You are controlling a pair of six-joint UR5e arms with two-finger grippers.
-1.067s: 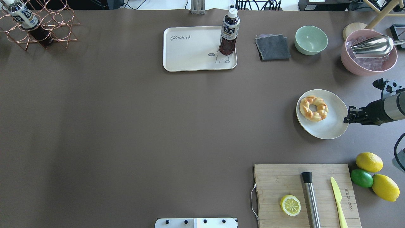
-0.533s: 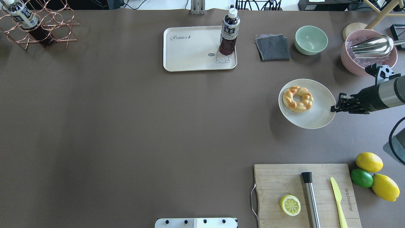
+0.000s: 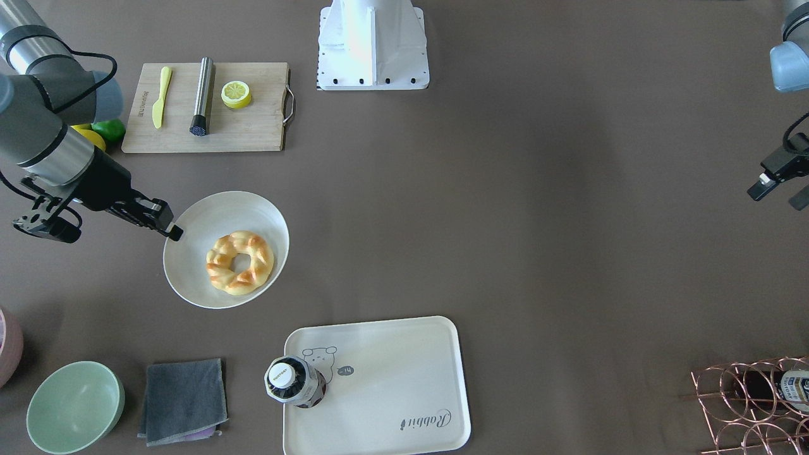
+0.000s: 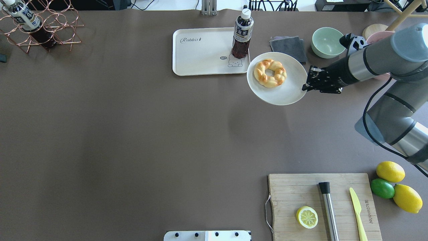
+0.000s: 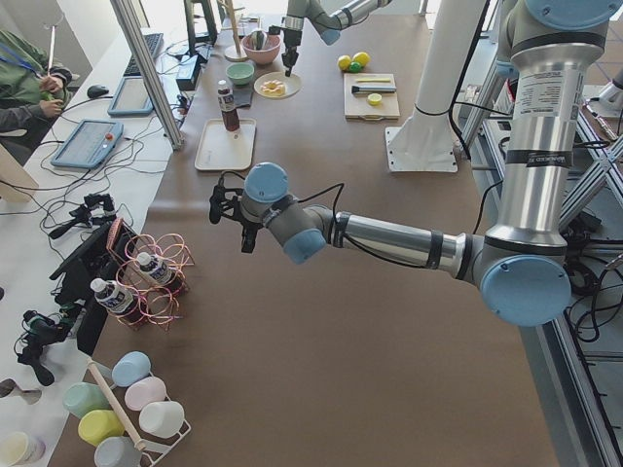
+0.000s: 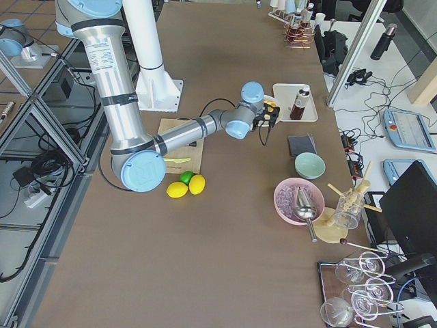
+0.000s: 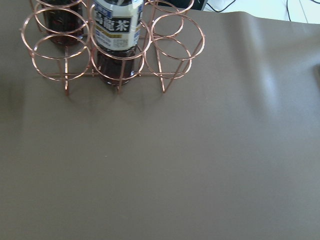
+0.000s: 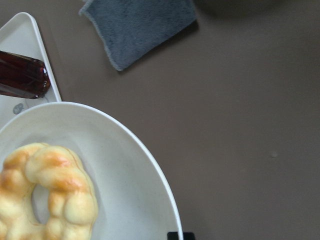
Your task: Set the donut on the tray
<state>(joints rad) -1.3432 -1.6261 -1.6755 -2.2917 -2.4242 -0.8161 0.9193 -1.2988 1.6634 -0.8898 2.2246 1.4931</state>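
Observation:
The donut (image 4: pixel 270 73), a golden braided ring, lies on a round white plate (image 4: pixel 284 93). My right gripper (image 4: pixel 306 85) is shut on the plate's right rim and holds it above the table, just right of the cream tray (image 4: pixel 204 53). The front view shows the same grip (image 3: pixel 170 230), donut (image 3: pixel 240 262) and tray (image 3: pixel 392 379). The right wrist view shows the donut (image 8: pixel 50 190), plate (image 8: pixel 120 165) and a tray corner (image 8: pixel 22 37). My left gripper (image 3: pixel 778 194) hangs open and empty at the table's far left, near the wire rack.
A tea bottle (image 4: pixel 242 33) stands on the tray's right end by the bear drawing, close to the plate. A grey cloth (image 4: pixel 288 49) and a green bowl (image 4: pixel 328 42) lie behind the plate. A cutting board (image 4: pixel 324 206) with tools and a copper bottle rack (image 4: pixel 43 26) stand apart.
My right gripper has carried the plate with the donut left and toward the far edge, from the table's right side to just beside the tray. The left arm has moved a little.

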